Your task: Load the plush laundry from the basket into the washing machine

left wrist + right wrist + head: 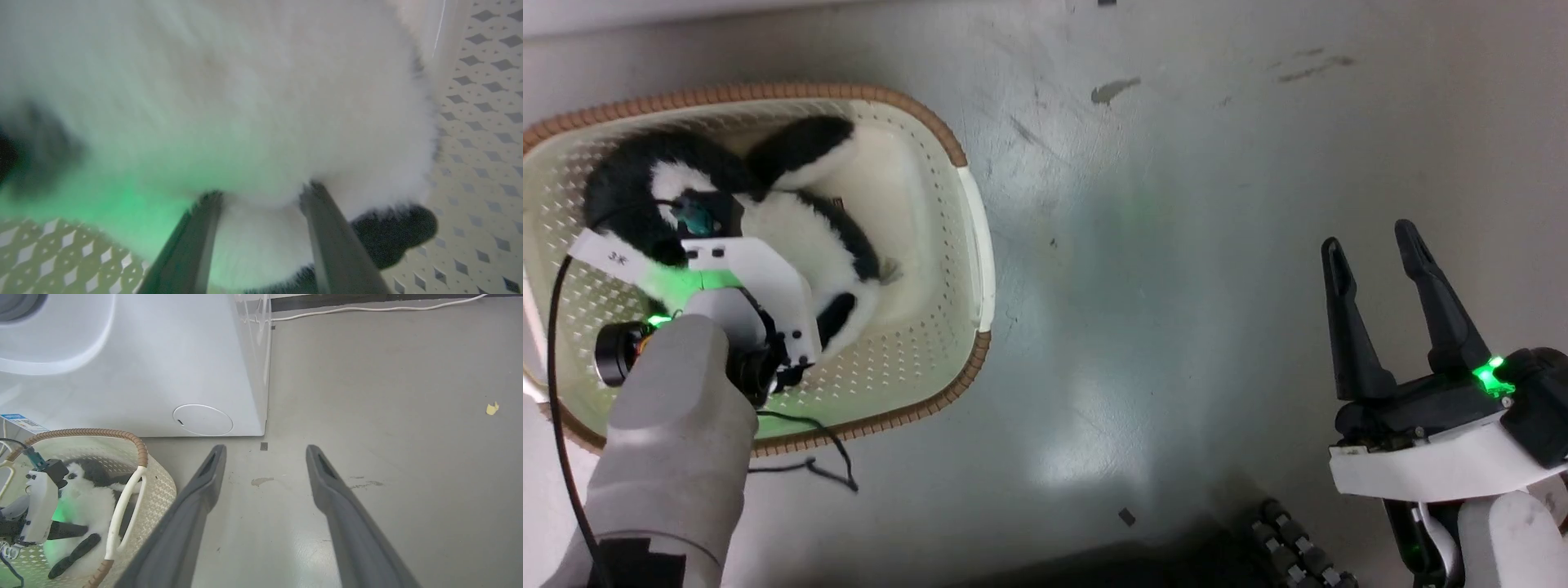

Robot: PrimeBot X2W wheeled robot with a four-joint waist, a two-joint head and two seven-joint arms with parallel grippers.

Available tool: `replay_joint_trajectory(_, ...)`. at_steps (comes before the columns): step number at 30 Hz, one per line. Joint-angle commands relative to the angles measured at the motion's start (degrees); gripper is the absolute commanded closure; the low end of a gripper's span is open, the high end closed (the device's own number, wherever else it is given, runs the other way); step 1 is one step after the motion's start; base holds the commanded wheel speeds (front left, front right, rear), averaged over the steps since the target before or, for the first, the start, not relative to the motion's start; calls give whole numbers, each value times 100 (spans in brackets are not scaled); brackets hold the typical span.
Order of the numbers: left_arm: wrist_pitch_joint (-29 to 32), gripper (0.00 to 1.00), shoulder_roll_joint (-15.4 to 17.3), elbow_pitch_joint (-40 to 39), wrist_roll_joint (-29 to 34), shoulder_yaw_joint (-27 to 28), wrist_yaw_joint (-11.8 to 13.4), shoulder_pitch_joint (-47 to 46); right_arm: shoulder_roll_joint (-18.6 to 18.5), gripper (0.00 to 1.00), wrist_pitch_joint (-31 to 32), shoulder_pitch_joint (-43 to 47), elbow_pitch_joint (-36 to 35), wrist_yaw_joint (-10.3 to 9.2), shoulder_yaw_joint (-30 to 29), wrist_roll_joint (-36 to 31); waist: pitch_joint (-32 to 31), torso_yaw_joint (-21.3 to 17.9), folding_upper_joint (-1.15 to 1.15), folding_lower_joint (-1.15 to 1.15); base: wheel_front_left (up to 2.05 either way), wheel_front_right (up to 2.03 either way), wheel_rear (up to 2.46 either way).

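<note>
A fluffy black-and-white penguin-like stuffed toy (800,237) lies on its side inside a small cream-white perforated plastic basket (907,351) with a brown woven-look rim. Its black head is toward the basket's left end in the head view, and one black flipper sticks up toward the far wall. The basket stands on the grey, scuffed floor (1143,286), just in front of the lower front panel of the large white washing machine (163,367), which has a round cap (203,419) low on that panel.

The left gripper (261,194) reaches down into the basket, its pale forearm and white wrist mount lit green. In the left wrist view its two dark fingers (204,237) stand spread apart, tips sunk into the toy's white belly fur, which bulges between them; they are not clenched on it. A black foot shows just beside the right finger.

The right gripper (1368,237) hangs over bare floor well apart from the basket, fingers released and wide, with nothing between them
</note>
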Motion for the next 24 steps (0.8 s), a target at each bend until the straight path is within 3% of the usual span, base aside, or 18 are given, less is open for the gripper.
replay_joint_trajectory(1,54,100,-36,291,-67,-50,-30,5,4,0,-52,-79,-48,-5,-7,45,104,-33,0,0,0,0,0)
replay_joint_trajectory(8,-314,100,72,701,-289,-53,-57,-151,5,0,-137,-301,-91,-5,29,41,160,-200,0,0,0,0,0)
replay_joint_trajectory(12,-741,100,-85,924,-455,-49,-134,-94,-46,0,-185,-307,-31,-5,-82,-37,-197,-118,0,0,0,0,0)
replay_joint_trajectory(13,-1415,100,-354,1087,-699,44,-262,239,-144,0,-217,-210,-21,-5,-267,-74,-1057,66,0,0,0,0,0)
replay_joint_trajectory(24,-2894,100,-661,1074,-541,-283,-524,1315,-402,0,-217,487,240,-5,-218,-294,-2949,559,0,0,0,0,0)
